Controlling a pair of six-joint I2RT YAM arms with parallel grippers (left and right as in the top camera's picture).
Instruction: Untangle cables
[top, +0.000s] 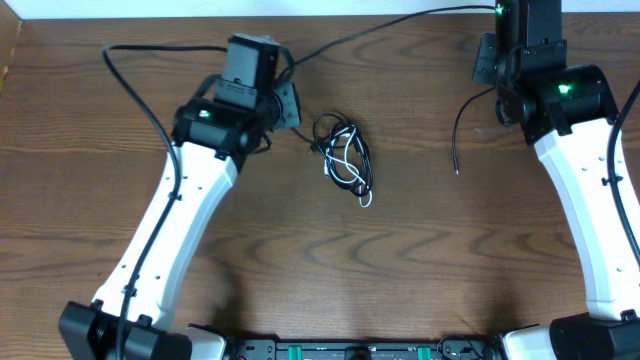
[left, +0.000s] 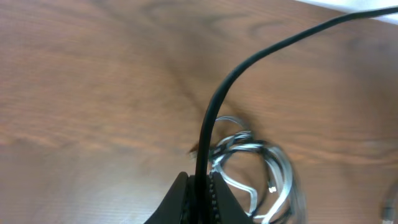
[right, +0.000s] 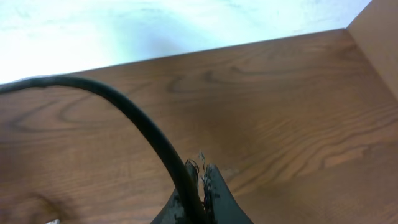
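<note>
Left claw (left: 200, 186) is clenched on the long black cable (left: 213, 112), right claw (right: 199, 177) grasping it further along. The white-grey tangle (top: 345, 155) lies on the worktop (top: 300, 260) near the left claw. If a loop is snagged, pulling apart could tighten the tangle or drag it.

Left gripper (left: 200, 185) clamped on black cable (left: 249, 59); right gripper (right: 200, 173) likewise

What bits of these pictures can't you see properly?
- Left wrist view: the tangled cables are blurred and cut off by the bottom edge, so the cords cannot be counted.
- Overhead view: the plug ends in the tangle are too small to make out.
- Right wrist view: the black cable, pinched in the right gripper, runs off the left edge.
</note>
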